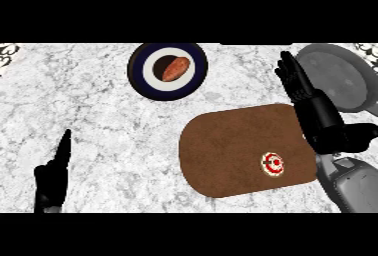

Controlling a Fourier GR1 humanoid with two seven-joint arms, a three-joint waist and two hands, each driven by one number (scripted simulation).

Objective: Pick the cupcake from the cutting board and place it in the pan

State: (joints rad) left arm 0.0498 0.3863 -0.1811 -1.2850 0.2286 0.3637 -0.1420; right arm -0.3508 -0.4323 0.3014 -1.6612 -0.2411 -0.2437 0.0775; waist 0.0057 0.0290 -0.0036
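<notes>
Nearest the viewer, the grey right forearm (pixel 347 182) comes in at the lower right. Just beside it the cupcake (pixel 272 164) — white top, red swirl — sits on the brown cutting board (pixel 229 145), close to the board's near right corner. The right robot hand (pixel 316 112) lies farther up, past the cupcake, along the board's right edge, with its fingertips by the left rim of the grey pan (pixel 343 75). Its fingers are straight and it has hold of nothing. The left robot hand (pixel 52 177) rests at the lower left, fingers up, likewise empty. A dark-rimmed plate (pixel 140 75) with a brown piece of food (pixel 176 68) stands well apart on the marble counter (pixel 96 115).

The pick, I judge, is not yet begun. The main risk is the approach: wrist and forearm pass so near the cupcake that a sideways sweep could nudge it over or off the board. Fingers closing off-centre on so small a thing could tip it — and a low carry could catch the pan's rim.
</notes>
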